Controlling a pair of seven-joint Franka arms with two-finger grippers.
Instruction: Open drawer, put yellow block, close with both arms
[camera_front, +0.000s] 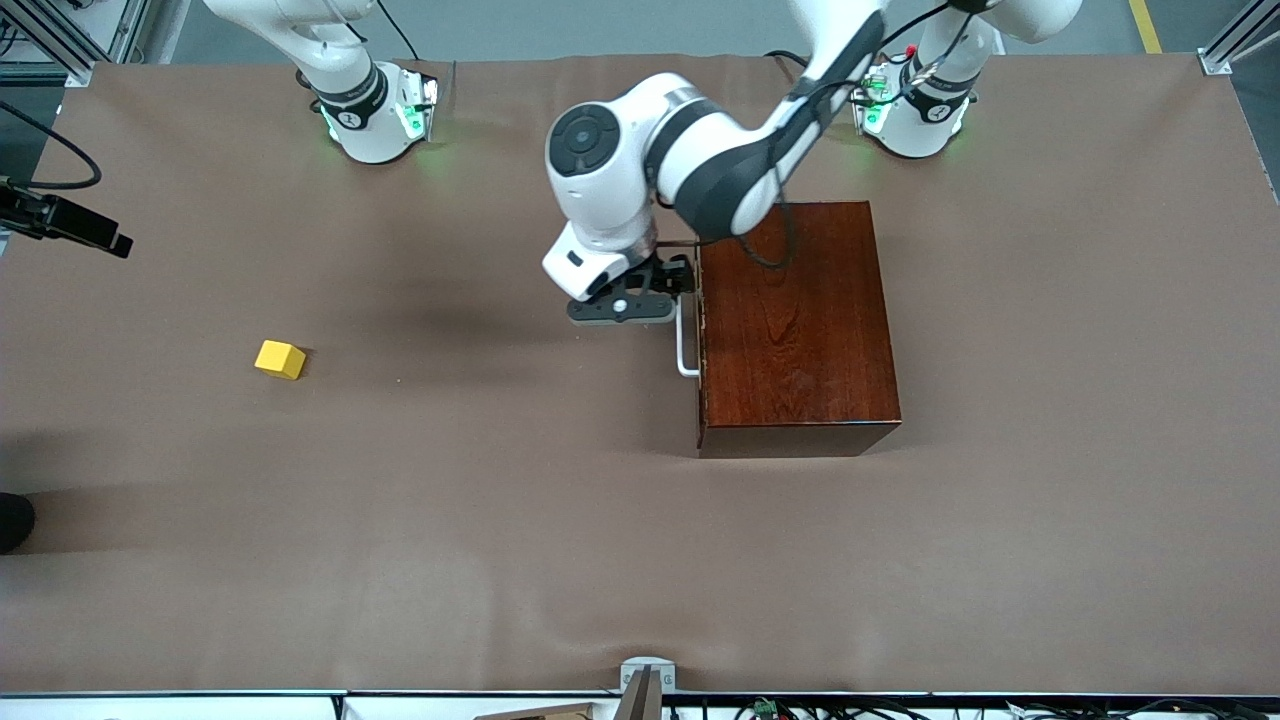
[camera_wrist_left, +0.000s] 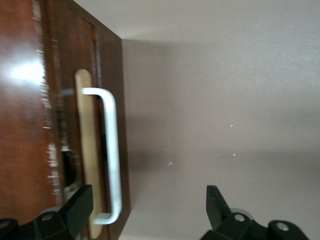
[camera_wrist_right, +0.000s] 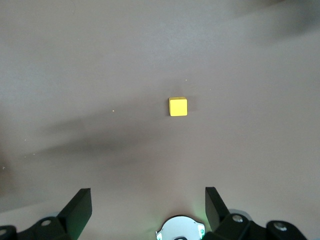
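Brown cloth covers the one table (camera_front: 500, 560) in the front view. Two white arms show: the right arm's base sits at the upper left of the frame, the left arm's at the upper right. The left arm reaches down toward the centre, and the left gripper (camera_front: 668, 290) hangs at the upper end of the white handle (camera_front: 684, 345) on the drawer (camera_front: 701, 340), whose dark front is flush with the single mahogany box (camera_front: 795, 325) right of centre. One yellow block (camera_front: 279, 359) lies alone on the cloth at centre left, well apart from the box, toward the right arm's end of the table. The right gripper shows at the left edge of the frame, high above the cloth.

Next, the left wrist view: two black fingers (camera_wrist_left: 77, 207) stand wide apart at the bottom edge, one over the drawer front, the other over bare cloth, with the one handle's lower end between them; nothing is gripped.

Last, the right wrist view: the right gripper (camera_wrist_right: 148, 209) shows two fingers spread wide at the bottom edge, holding nothing, above the cloth. The single block sits just right of frame centre, clear of both fingers.
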